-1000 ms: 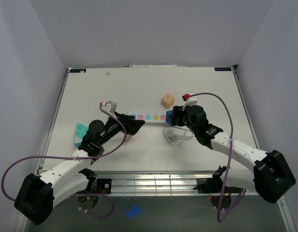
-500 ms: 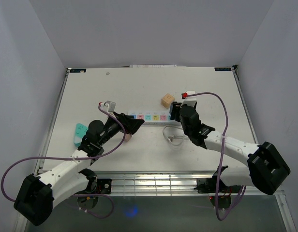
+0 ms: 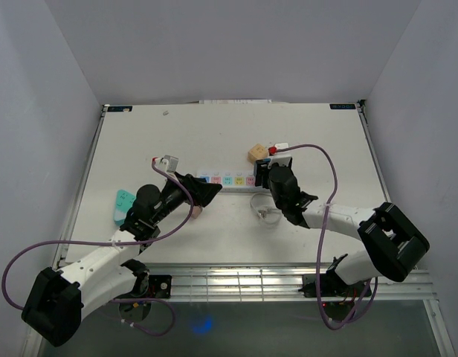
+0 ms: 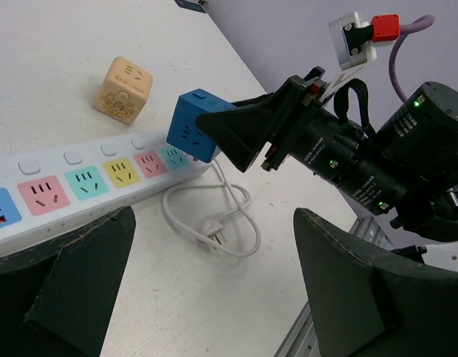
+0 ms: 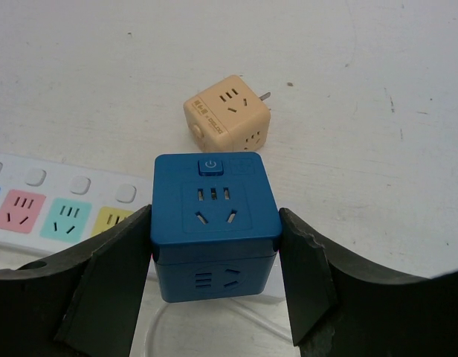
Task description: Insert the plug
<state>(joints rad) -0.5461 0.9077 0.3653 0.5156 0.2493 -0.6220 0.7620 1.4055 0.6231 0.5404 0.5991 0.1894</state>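
A blue cube plug (image 5: 214,216) sits between the fingers of my right gripper (image 5: 215,253), which is shut on its two sides. It hangs over the right end of the white power strip (image 5: 58,212) with coloured sockets. In the left wrist view the blue cube (image 4: 193,125) is just above the strip (image 4: 88,182). From above, the right gripper (image 3: 263,177) is at the strip's (image 3: 227,180) right end. My left gripper (image 3: 210,192) stands open at the strip's left part, holding nothing.
A beige cube plug (image 3: 257,154) lies on the table just behind the strip's right end. The strip's white cable and plug (image 3: 268,212) are looped in front of it. A teal object (image 3: 123,204) lies at the left, beside the left arm.
My right arm has swung left and brought the blue cube a little further over the strip's right end. The left arm has not moved.
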